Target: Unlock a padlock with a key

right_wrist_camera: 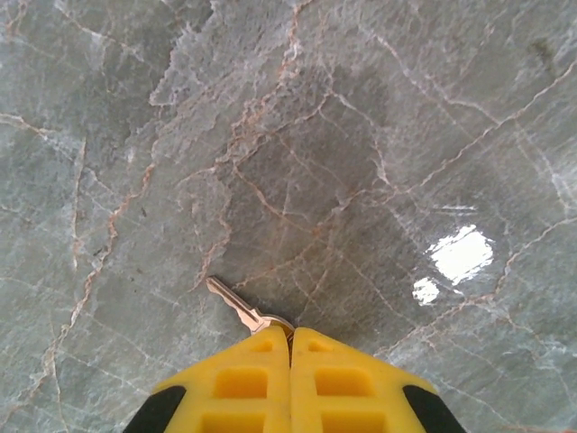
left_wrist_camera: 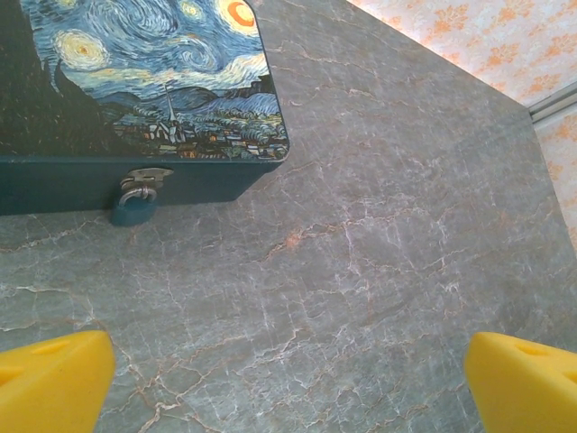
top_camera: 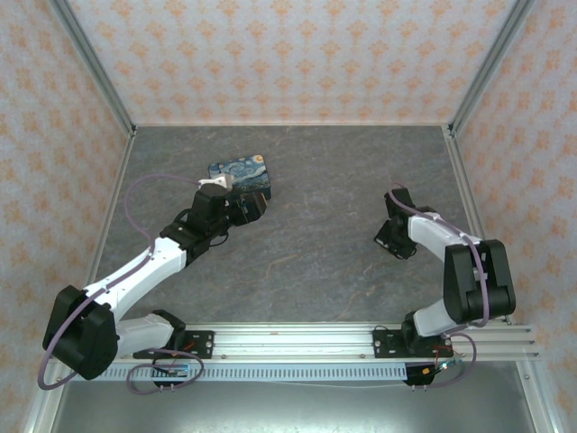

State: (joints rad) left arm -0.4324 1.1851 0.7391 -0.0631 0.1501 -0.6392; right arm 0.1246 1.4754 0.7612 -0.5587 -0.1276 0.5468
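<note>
As seen from overhead, table [top_camera: 315,262]: grey marbled surface with rust-coloured veins, enclosed by walls [top_camera: 288,54] papered in a pale orange floral pattern.

Box [top_camera: 240,177]: flat and rectangular, lying left of centre toward the far side of the table; dark teal sides.

Lid print: pictorial, a swirling night sky in dark blue and yellow, with an orange-yellow crescent at one corner and a village with a church spire along the edge nearest the left wrist camera.

Hasp [left_wrist_camera: 147,177]: silver metal, folded down over the teal side of the box.

Padlock [left_wrist_camera: 133,210]: small and teal-blue, hanging from the hasp against the box side, low by the table surface; markings too small to read.

Left gripper [left_wrist_camera: 288,383]: yellow fingers [left_wrist_camera: 50,379] spread wide apart, gripping nothing; positioned over bare table just beside the near side of the box, facing the padlock side, with the padlock apart from both fingers.

Right gripper [right_wrist_camera: 290,347]: yellow fingers pressed together, clamped on the key; low over the right half of the table, well apart from the box.

Key [right_wrist_camera: 236,305]: small, pale brass-coloured blade protruding from the fingertips and slanting up-left in the right wrist view; head hidden between the fingers; contact of its tip with the table not discernible.
</note>
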